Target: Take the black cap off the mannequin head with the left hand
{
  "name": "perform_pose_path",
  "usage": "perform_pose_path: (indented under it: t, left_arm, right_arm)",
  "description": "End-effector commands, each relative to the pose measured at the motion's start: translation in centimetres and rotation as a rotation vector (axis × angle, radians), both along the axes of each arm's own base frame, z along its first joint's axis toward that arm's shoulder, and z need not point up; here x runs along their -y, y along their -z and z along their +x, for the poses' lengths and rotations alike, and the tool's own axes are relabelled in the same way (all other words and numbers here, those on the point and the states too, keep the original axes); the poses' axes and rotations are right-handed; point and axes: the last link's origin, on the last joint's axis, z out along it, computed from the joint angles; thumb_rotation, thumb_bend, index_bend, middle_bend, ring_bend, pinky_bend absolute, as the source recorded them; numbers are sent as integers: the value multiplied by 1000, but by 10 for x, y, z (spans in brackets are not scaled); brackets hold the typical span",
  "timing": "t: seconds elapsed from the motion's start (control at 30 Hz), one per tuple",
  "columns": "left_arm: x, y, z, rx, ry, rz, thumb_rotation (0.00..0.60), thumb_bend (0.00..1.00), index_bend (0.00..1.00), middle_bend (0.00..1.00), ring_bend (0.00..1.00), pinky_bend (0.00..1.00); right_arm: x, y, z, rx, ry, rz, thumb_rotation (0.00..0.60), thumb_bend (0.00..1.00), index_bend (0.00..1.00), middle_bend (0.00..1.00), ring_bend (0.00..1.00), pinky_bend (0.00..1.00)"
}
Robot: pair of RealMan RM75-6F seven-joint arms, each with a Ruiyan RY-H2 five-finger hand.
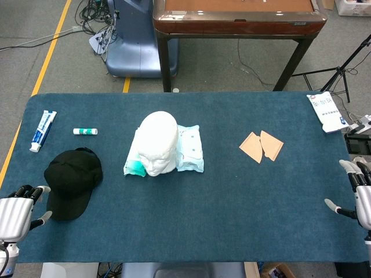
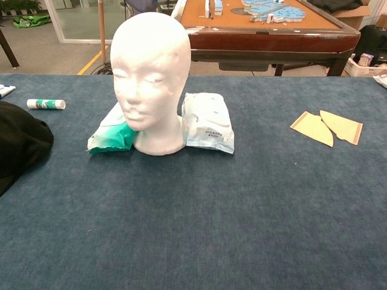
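Already off: black cap [image 1: 72, 180] lies flat on the counter [image 1: 232, 202], left of the bare mannequin head [image 1: 158, 142].
Left hand [image 1: 16, 215] hovers at the counter's near-left corner, just beside the cap but apart from it, fingers loosely spread, grasping nothing. Right hand [image 1: 359, 194] hovers at the counter's right edge, far right of the mannequin head, fingers apart, likewise holding nothing. Mannequin head stands upright between two wipe packs: a green one [image 2: 112, 134] on its left and a blue one [image 2: 207, 122] on its right, both touching it. Beyond the cap, a glue stick [image 1: 85, 131] and a toothpaste tube [image 1: 43, 130]. Well right of the head, two tan paper pieces [image 1: 261, 146].
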Motion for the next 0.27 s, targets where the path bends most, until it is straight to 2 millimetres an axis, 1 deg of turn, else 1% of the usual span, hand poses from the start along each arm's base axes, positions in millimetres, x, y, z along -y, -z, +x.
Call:
perform_pose_path:
  t: [0.03,0.27]
  left_arm:
    - [5,-2,-9,44,-1,16,600,76,408,566,360,593]
    - [-4,-6,-21,51,-37,7,600,76,419,573,364,593]
  right_arm:
    - [1,1,-1,-4,6,-1,600,0,135,174,94,163]
    - [10,7,-3,-21,36,13,600,0,135,174,94,163]
